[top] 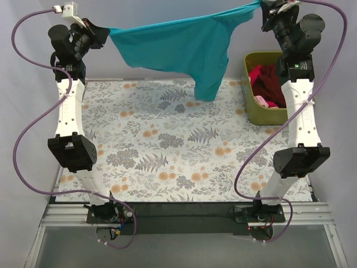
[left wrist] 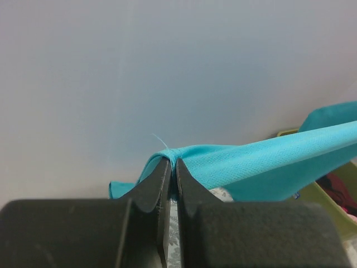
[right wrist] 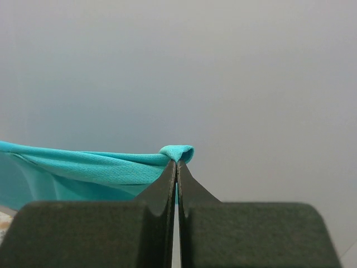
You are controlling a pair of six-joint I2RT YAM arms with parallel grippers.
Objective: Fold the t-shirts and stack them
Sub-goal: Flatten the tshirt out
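A teal t-shirt (top: 178, 47) hangs stretched in the air at the far side of the table, held up by both arms. My left gripper (top: 106, 32) is shut on its left edge; the wrist view shows the cloth (left wrist: 262, 164) pinched at the fingertips (left wrist: 172, 162). My right gripper (top: 263, 8) is shut on the right edge, a small fold of teal cloth (right wrist: 178, 152) poking above the tips. A sleeve droops toward the table. A dark maroon t-shirt (top: 274, 81) with pink cloth lies bunched in the bin.
An olive-green bin (top: 254, 106) stands at the far right of the table. The floral tablecloth (top: 167, 151) covers the work surface. Purple cables loop beside both arms. A plain grey wall is behind.
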